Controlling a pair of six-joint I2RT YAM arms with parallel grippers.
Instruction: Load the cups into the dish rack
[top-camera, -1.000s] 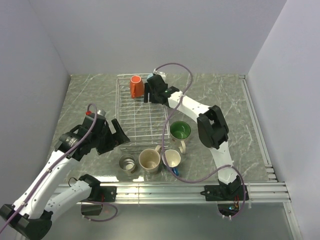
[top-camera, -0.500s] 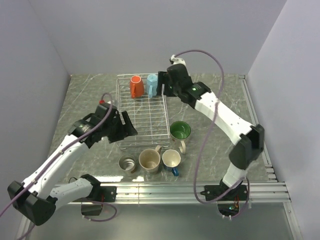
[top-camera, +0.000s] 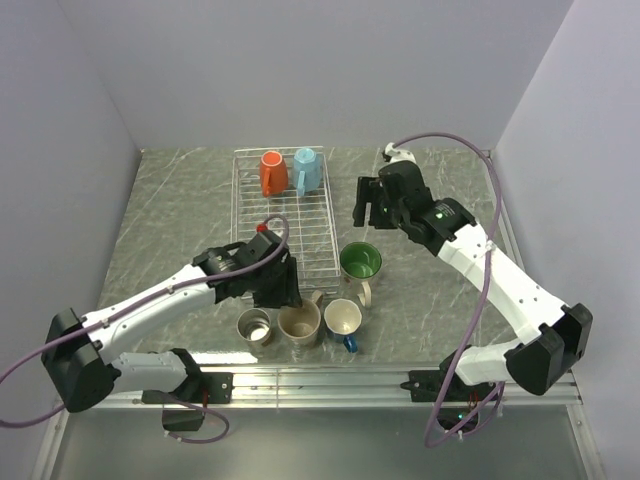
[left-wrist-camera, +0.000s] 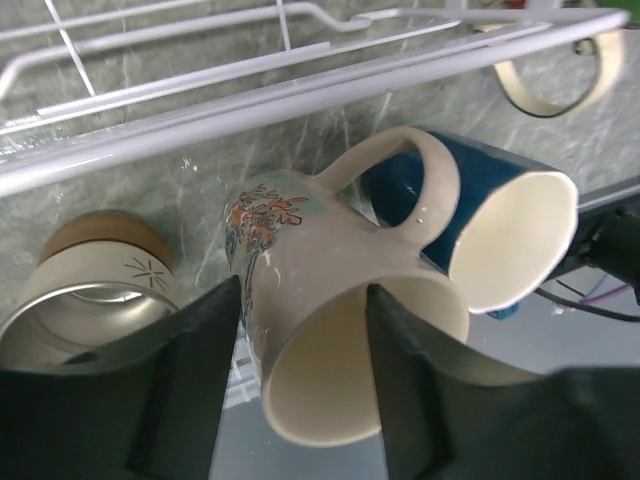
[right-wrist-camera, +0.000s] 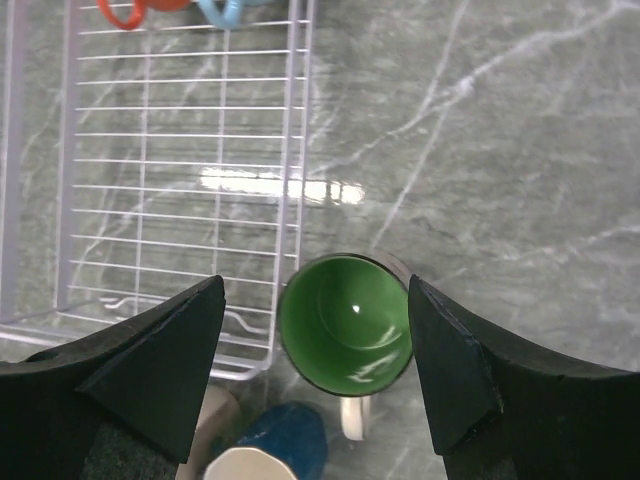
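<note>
My left gripper (left-wrist-camera: 300, 300), jaws parted, straddles the wall of the beige ceramic mug (left-wrist-camera: 300, 245) just outside the silver wire dish rack (left-wrist-camera: 300, 95); my right gripper (right-wrist-camera: 315, 290) hangs open above the green-lined white mug (right-wrist-camera: 345, 325).

I find a desk (top-camera: 170, 230) with a grey-green marbled top, veined in white. In the right wrist view the same surface (right-wrist-camera: 500, 150) carries a bright streak of reflected light (right-wrist-camera: 270, 187).

An aluminium rail (top-camera: 330, 382) runs along the desk's near edge. A narrower metal track (top-camera: 514, 250) follows its right edge.

Plain pale walls enclose the desk on three sides: back wall (top-camera: 300, 70), left wall (top-camera: 50, 180), right wall (top-camera: 590, 150).

Below the near rail I see a dull grey surface (top-camera: 330, 440). I cannot tell what it is.
</note>
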